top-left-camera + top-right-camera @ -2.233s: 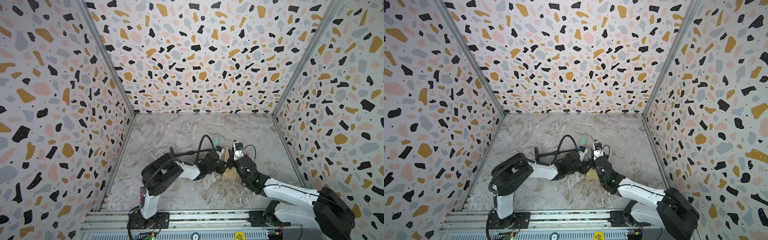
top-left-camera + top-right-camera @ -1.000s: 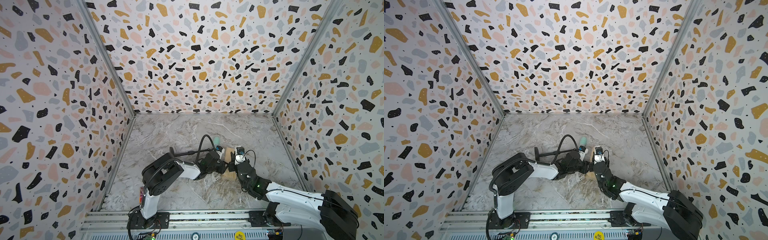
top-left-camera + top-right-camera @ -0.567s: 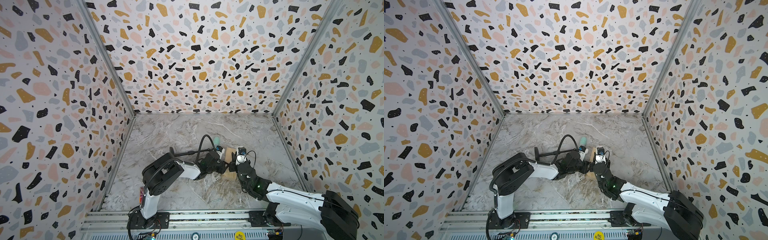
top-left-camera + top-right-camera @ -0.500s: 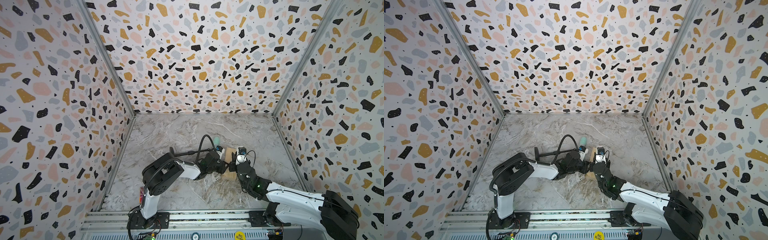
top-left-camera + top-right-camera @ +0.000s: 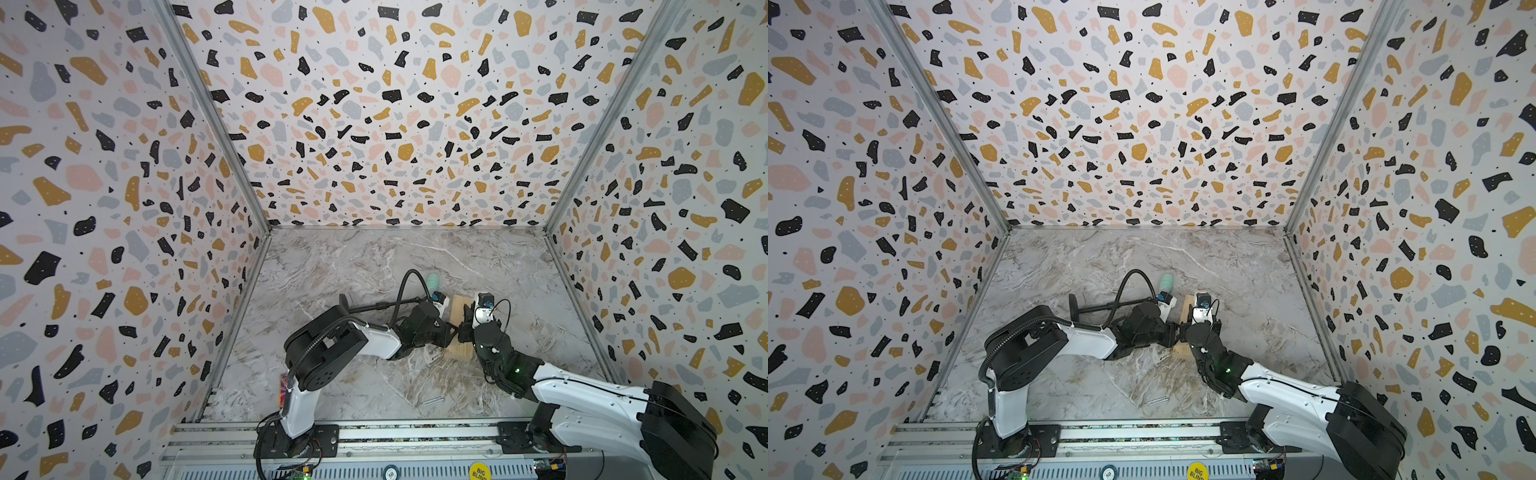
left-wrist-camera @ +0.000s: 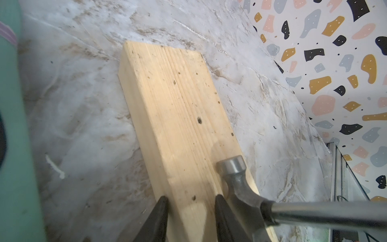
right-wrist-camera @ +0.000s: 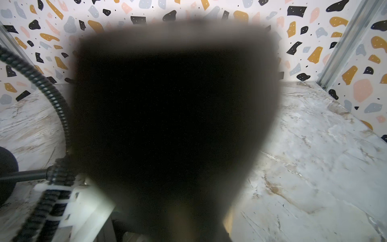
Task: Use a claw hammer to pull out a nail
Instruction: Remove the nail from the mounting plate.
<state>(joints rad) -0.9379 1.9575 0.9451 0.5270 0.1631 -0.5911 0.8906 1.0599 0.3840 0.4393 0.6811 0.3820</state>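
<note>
You have open marbled tabletop (image 5: pixel 478 257) behind and right of the pale wooden block (image 5: pixel 459 307). There is also a wide stretch in front of it, broken only by silvery loose nails (image 5: pixel 432 401) near the front rail (image 5: pixel 374 432). Left of it, the mint-green stick-shaped tool (image 5: pixel 433 282) and the long black rod with disc ends (image 5: pixel 374 305) lie close to the block. On its top, the left pincer (image 6: pixel 191 199) and the silvery-headed claw hammer (image 6: pixel 236 178) crowd side by side; its end toward the back wall is bare. Speckled terrazzo walls (image 5: pixel 395 124) close three sides.
</note>
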